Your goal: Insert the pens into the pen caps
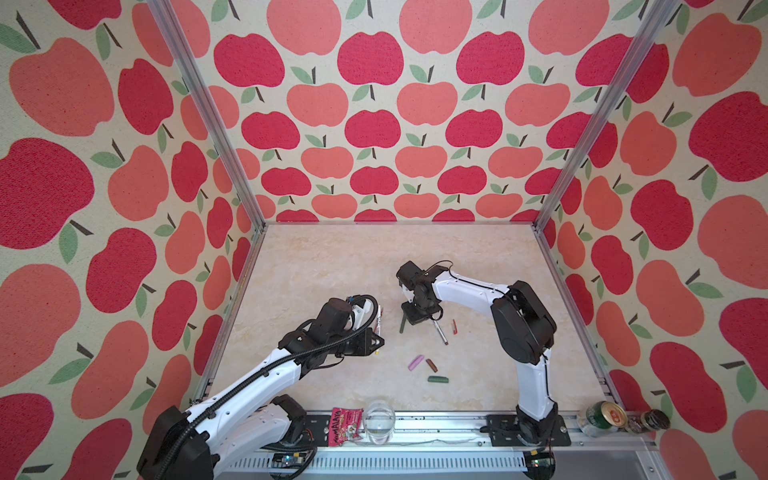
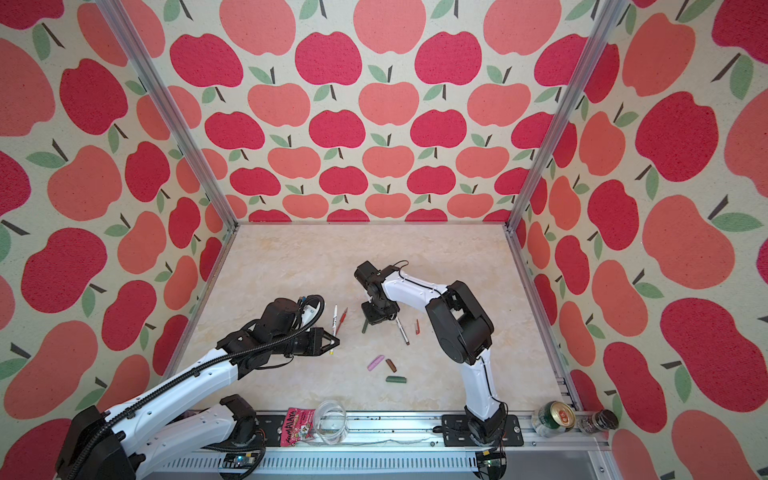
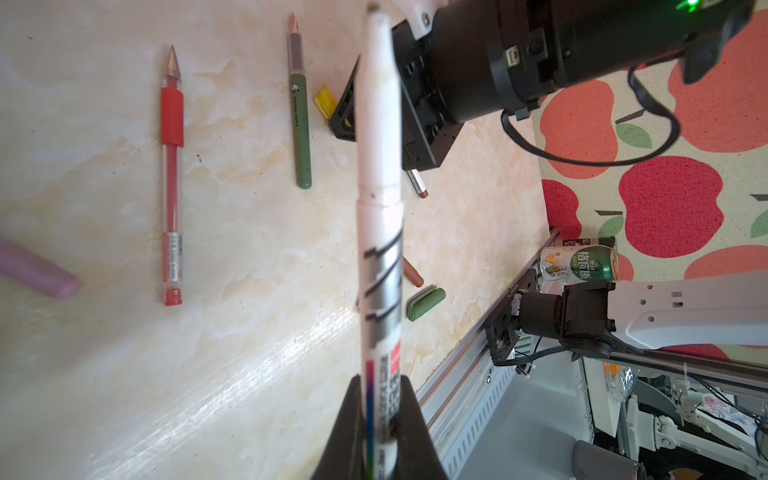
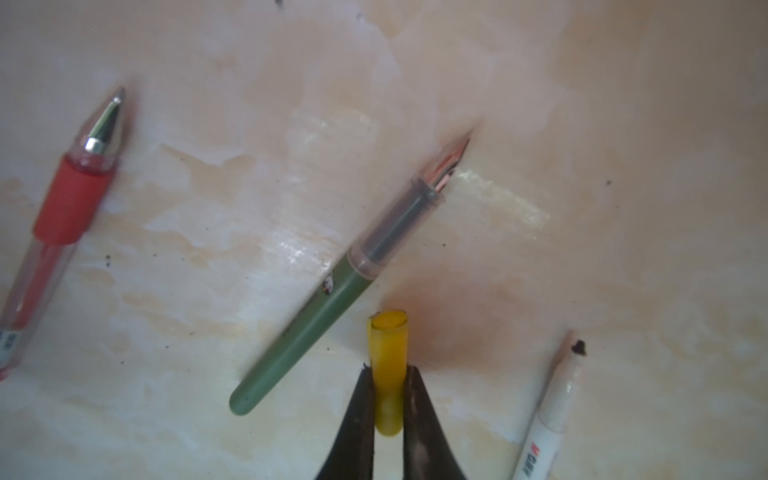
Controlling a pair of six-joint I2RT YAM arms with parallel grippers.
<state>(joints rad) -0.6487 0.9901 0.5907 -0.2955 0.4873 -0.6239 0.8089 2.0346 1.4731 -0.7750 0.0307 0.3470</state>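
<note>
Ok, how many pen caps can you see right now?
5. The yellow cap is held in the right gripper. The thin red cap lies just right of it. The pink cap, brown cap and dark green cap cluster nearer the front. Others may be hidden.

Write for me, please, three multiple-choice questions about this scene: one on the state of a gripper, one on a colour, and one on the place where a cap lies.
1. The left gripper is:
A. open
B. shut on a white pen
C. shut on nothing

2. The cap in the right gripper is:
A. pink
B. yellow
C. brown

3. The green cap lies:
A. in the left gripper
B. on the white pen
C. on the table, near the brown cap

Answers:
1. B, as the left wrist view shows the pen's barrel clamped in it.
2. B, as the yellow cap is pinched in the right wrist view.
3. C, as both top views show it lying flat there.
</note>
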